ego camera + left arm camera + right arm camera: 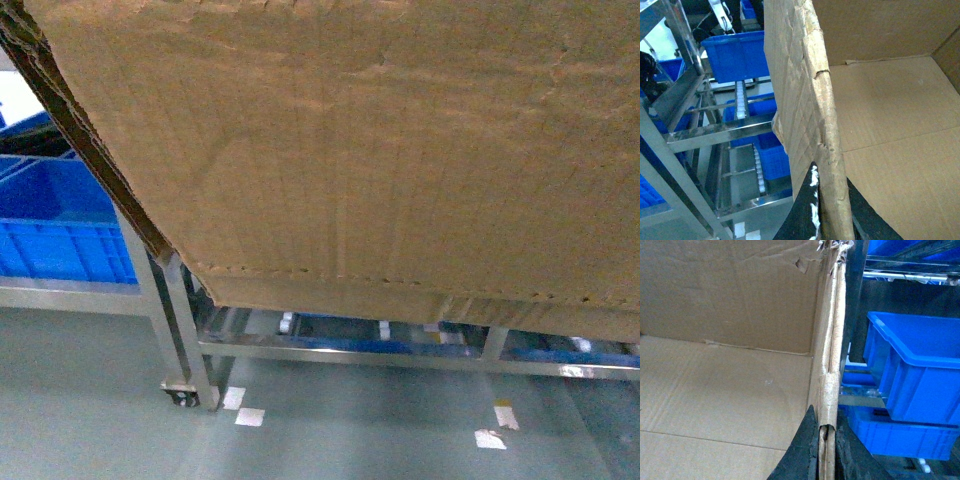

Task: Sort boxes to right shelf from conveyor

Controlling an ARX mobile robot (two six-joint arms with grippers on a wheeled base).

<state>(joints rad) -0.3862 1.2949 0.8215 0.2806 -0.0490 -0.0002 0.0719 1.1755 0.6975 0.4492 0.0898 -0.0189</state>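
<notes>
A large brown cardboard box [350, 150] with a ragged edge fills most of the head view, held up in front of the steel shelf [330, 350]. In the left wrist view my left gripper [832, 182] is shut on the box's torn side wall [810, 100], one black finger on each face. The right wrist view shows my right gripper [826, 432] shut on the opposite wall [830, 340] the same way. The inside of the box [730, 390] holds nothing. Neither gripper shows in the head view. The conveyor is partly in view.
Blue plastic bins [60, 230] sit on the shelf tiers, close beside the box [735, 57] [915, 365]. Steel uprights and a rail of white rollers [741, 100] stand left of the box. White tape marks [245, 410] dot the grey floor.
</notes>
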